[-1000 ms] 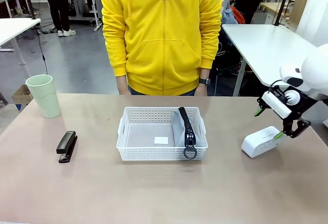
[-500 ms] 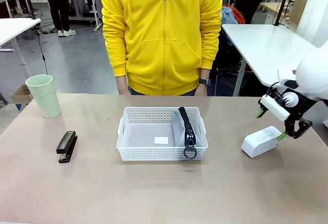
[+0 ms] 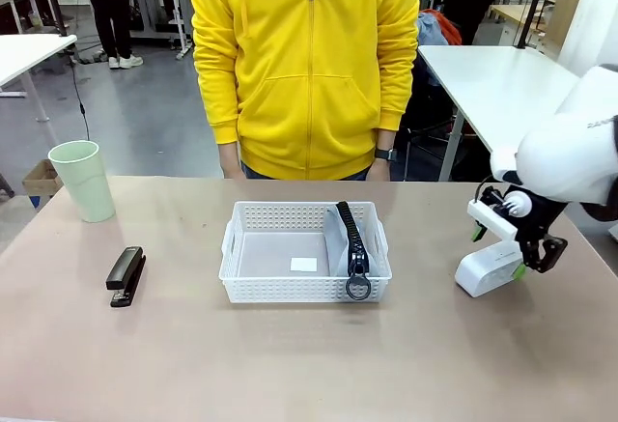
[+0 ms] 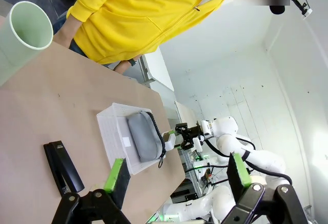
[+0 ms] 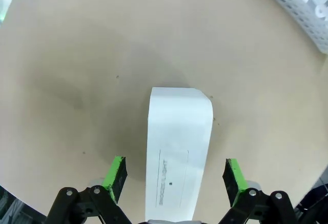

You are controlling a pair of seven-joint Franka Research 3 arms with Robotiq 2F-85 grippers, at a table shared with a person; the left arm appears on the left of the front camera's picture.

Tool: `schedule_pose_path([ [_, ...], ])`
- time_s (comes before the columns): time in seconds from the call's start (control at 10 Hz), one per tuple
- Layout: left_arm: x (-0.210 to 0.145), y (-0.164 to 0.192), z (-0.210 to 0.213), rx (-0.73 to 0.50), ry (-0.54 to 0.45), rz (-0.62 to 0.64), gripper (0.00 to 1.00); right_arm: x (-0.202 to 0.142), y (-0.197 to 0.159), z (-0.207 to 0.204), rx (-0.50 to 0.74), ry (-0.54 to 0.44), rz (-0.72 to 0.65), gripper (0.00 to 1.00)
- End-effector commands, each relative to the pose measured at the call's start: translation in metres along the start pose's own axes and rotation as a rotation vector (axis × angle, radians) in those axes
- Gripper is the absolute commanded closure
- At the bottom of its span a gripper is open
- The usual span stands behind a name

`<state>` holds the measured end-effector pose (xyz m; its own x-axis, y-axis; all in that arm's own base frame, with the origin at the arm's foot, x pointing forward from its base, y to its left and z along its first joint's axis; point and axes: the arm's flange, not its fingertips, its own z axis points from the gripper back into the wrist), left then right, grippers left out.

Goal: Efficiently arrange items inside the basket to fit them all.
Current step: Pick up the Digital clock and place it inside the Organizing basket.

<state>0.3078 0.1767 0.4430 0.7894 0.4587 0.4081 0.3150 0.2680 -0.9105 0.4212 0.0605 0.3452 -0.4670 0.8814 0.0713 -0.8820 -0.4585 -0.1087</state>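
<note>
I've got my right gripper (image 3: 498, 251) angled down over the white box (image 3: 478, 275), fingers spread wide, the box between them with gaps either side.

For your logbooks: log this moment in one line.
right gripper open astride white boxy device | grey zippered pouch in white perforated basket

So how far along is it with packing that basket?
Done: the grey pouch sits in the basket, at its right side. In hand: the right gripper is open, one finger on each side of the white box on the table right of the basket, not yet gripping it. Left: that box, plus the stapler and green cup, both on the table left of the basket.
</note>
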Motion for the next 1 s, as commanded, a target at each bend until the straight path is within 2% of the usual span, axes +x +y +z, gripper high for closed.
schedule_pose_path([
  [0.0,-0.001,-0.003,0.001,-0.01,0.003,-0.01,0.0,-0.002,-0.012,-0.011,0.045,0.028,-0.024,0.0],
  [0.3,-0.001,-0.003,0.001,-0.01,0.003,-0.01,0.0,-0.007,-0.012,-0.036,0.086,0.028,-0.056,0.0],
  [0.7,-0.001,-0.003,0.001,-0.01,0.003,-0.01,0.0,-0.009,-0.013,-0.041,0.076,0.009,-0.08,0.0],
  [0.8,-0.001,-0.003,0.001,-0.01,0.003,-0.01,0.0,-0.009,-0.014,-0.042,0.067,0.023,-0.087,0.21],
  [0.9,-0.001,-0.003,0.001,-0.01,0.003,-0.01,0.0,-0.009,-0.014,-0.044,0.087,0.049,-0.107,0.58],
])
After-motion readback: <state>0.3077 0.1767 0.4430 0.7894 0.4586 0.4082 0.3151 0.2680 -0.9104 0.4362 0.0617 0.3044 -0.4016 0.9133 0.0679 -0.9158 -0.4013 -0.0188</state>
